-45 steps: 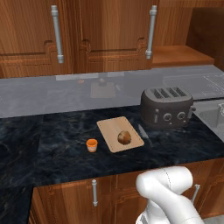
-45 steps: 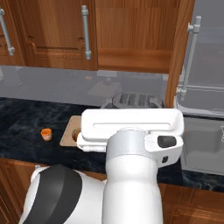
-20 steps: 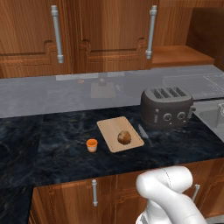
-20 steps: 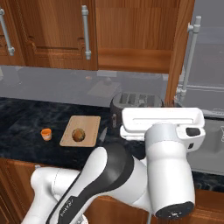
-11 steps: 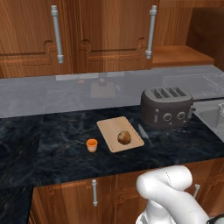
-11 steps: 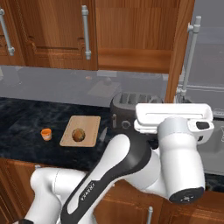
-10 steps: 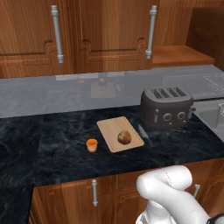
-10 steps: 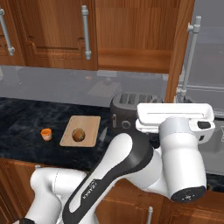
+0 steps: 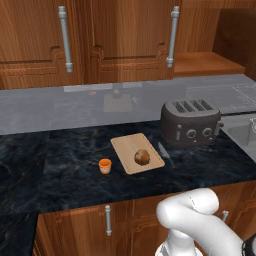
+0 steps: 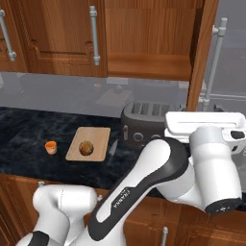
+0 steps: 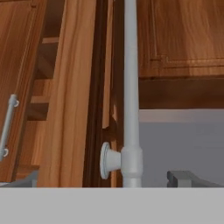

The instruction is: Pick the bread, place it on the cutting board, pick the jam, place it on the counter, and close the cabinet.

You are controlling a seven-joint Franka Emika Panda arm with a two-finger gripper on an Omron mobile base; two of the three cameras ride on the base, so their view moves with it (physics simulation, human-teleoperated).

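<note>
Bread [image 9: 142, 157]: mottled brown, tan and dark patches. Board [image 9: 125, 149]: light tan wood. Jam [image 9: 105, 166]: orange, paler lower part. Tabletop [image 9: 60, 160]: black-blue marbled stone, wooden front. Cabinet [image 9: 120, 35]: reddish-brown panelled wood, grey bar handles [image 11: 130, 87]. Toaster [image 9: 190, 122]: dark grey. Backsplash [image 9: 45, 107]: pale grey. Arm [image 10: 158, 178]: white, dark joints.

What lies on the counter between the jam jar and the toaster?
The cutting board with the bread on it lies between the jam and the toaster, plus a knife beside the board; both base views show this.
</note>
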